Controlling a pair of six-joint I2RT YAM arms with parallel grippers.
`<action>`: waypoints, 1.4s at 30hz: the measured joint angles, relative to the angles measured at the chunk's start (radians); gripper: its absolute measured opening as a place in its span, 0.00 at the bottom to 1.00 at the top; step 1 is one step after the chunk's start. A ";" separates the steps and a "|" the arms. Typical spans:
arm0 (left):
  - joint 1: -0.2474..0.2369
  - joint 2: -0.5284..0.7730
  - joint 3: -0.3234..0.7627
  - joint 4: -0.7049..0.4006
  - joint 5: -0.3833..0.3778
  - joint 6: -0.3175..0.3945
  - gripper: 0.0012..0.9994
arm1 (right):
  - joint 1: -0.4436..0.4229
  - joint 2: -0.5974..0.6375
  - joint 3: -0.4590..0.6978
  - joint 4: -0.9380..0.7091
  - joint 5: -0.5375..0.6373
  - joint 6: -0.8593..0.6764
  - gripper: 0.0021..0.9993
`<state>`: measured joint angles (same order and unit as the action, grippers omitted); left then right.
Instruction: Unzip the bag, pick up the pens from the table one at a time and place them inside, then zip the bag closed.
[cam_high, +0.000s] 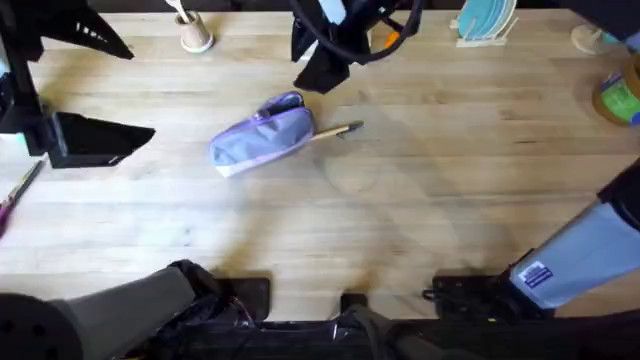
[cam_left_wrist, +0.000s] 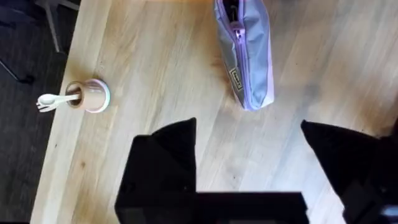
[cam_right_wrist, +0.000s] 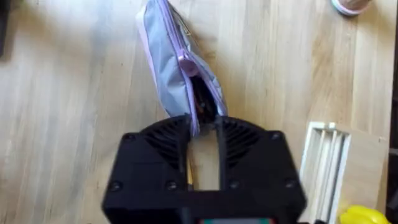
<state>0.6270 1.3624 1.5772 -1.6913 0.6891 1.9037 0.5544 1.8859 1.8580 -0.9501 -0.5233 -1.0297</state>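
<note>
While the lavender pouch (cam_high: 262, 141) lies mid-counter (cam_high: 400, 220), its zipper is partly undone at the end toward the right gripper (cam_right_wrist: 204, 163), and a tan pen (cam_high: 338, 131) sticks out of that opening. Right fingers look half open, well above the pouch mouth. Left gripper (cam_left_wrist: 249, 140) hovers high up, well away from the pouch, fingers released wide. A small cup (cam_left_wrist: 92, 96) holding a white utensil stands well apart.
</note>
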 joint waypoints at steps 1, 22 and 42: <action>0.000 0.000 0.000 0.000 0.000 0.000 0.99 | 0.001 0.009 0.000 0.001 -0.020 -0.010 0.28; 0.000 0.000 0.000 0.000 0.000 0.000 0.99 | 0.072 0.232 0.000 0.121 -0.117 -0.049 0.03; 0.000 0.000 0.000 0.000 0.000 0.000 0.99 | 0.125 0.297 0.000 0.229 0.082 -0.048 0.03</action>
<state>0.6270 1.3624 1.5772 -1.6913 0.6889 1.9034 0.6795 2.1829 1.8580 -0.7210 -0.4410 -1.0780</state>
